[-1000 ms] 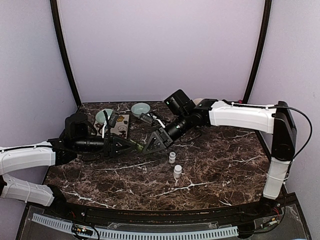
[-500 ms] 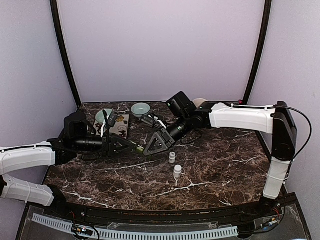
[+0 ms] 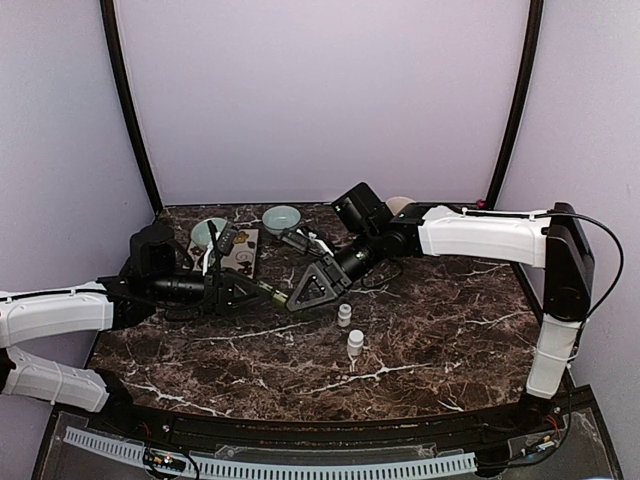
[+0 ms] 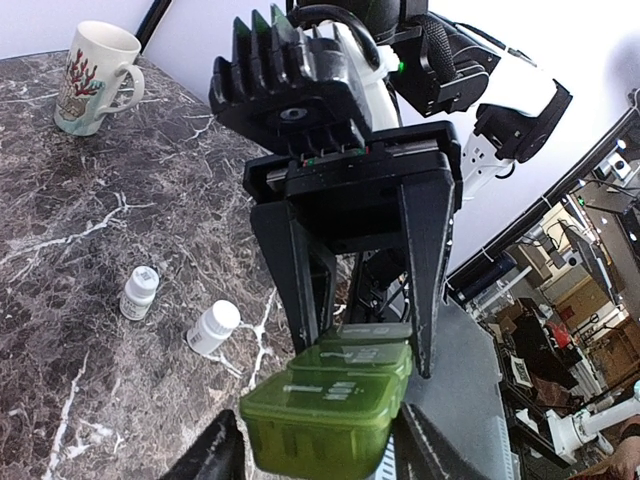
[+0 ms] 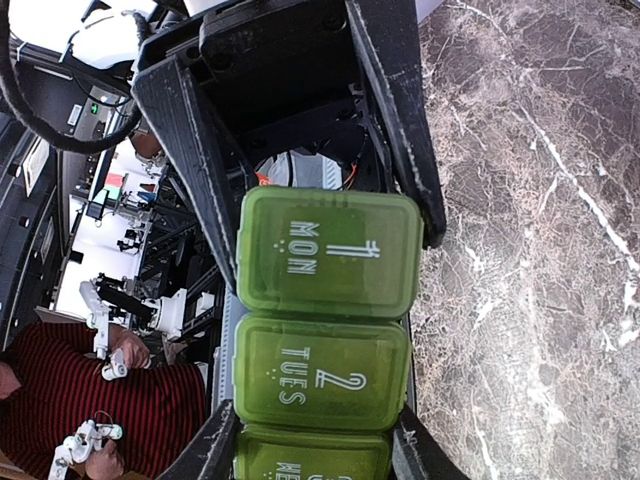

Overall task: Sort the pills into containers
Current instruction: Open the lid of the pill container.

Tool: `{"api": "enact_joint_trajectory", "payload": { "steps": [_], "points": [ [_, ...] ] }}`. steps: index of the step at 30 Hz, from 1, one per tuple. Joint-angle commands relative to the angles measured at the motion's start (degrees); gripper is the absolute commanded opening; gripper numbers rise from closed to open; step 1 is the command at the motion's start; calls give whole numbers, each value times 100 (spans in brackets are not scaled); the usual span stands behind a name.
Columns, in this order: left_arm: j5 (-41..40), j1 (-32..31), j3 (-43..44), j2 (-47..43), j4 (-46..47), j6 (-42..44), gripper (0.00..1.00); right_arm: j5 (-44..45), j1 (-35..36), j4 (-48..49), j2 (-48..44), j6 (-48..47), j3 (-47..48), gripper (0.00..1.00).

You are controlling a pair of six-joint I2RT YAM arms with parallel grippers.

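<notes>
Bottles: two white pill bottles (image 3: 355,343) stand upright on the marble table (image 3: 450,340), nearest my arm bases.
Left gripper (image 4: 318,450): partly closed; I see its fingers pinching the MON end of the containers (image 5: 325,250).
Containers: visible lids closed, spanning between both grippers.
Right gripper (image 5: 312,445): about half closed, clamping the other end.
Far: teal bowls (image 3: 281,217), cream mug (image 4: 95,75).

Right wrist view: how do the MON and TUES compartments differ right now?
The MON compartment is numbered 1 and is the end cell, gripped between the fingers of the left gripper. The TUES compartment is numbered 2, next inward, closer to the right gripper. Both are translucent green with lids shut.
</notes>
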Motion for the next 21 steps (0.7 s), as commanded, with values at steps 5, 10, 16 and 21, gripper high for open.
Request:
{"api": "enact_joint_trajectory", "payload": {
  "steps": [5,10,16,21],
  "points": [
    [96,232,77,24,95,19,50,-181,-35,-170,-20,-308,82,35],
    [141,276,129,74,85,7,49,-170,-26,-306,21,-440,137,35],
    [235,283,236,208,104,-4,50,-174,-7,-424,123,-558,253,34],
    [306,288,300,301,129,-5,50,-221,21,-438,206,-593,318,33]
  ]
}}
